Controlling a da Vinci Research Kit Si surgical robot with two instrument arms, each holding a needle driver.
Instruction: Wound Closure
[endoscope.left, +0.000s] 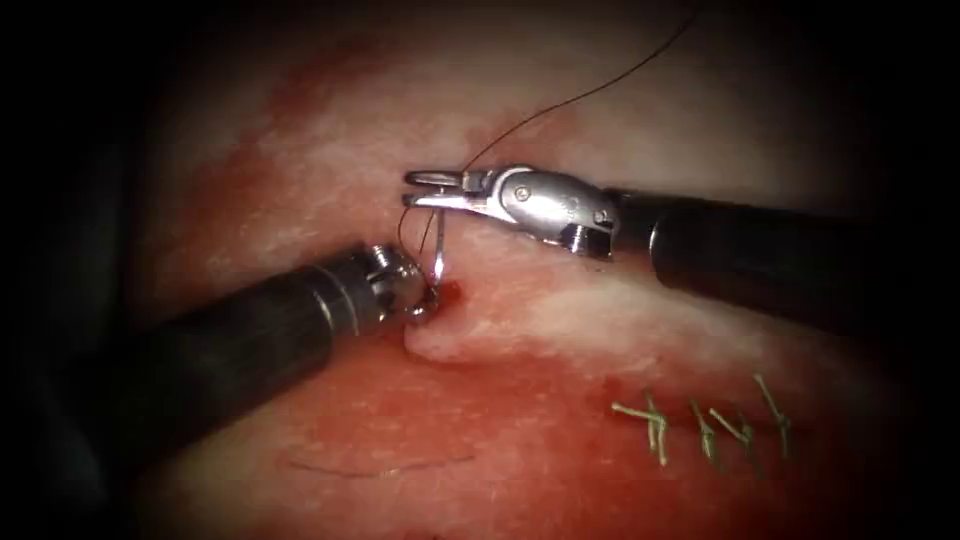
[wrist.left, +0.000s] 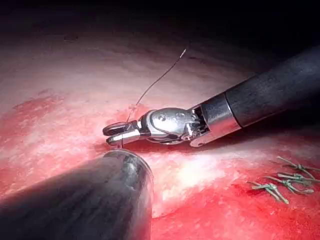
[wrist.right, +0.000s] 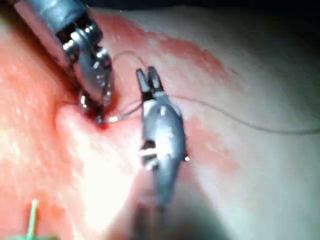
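Needle (endoscope.left: 438, 258): curved, steel, standing between the two tools, its lower end at a red pit in the tissue (endoscope.left: 620, 320), apparently entering it.
Thread (endoscope.left: 590, 95): dark, running from the needle's upper end up and away to the right.
Right tool (endoscope.left: 425, 190): jaws slightly parted, lower jaw touching the needle's upper end; grip uncertain.
Left tool (endoscope.left: 418, 303): tip pressed at the pit beside the needle's base; jaws hidden, state cannot be told.
Green stitches (endoscope.left: 700, 420): low right, close together.

The curved needle (endoscope.left: 438, 258) stands upright, its lower end in the tissue (endoscope.left: 560, 320) (a wet red spot), dark thread (endoscope.left: 590, 93) trailing away over the tissue.
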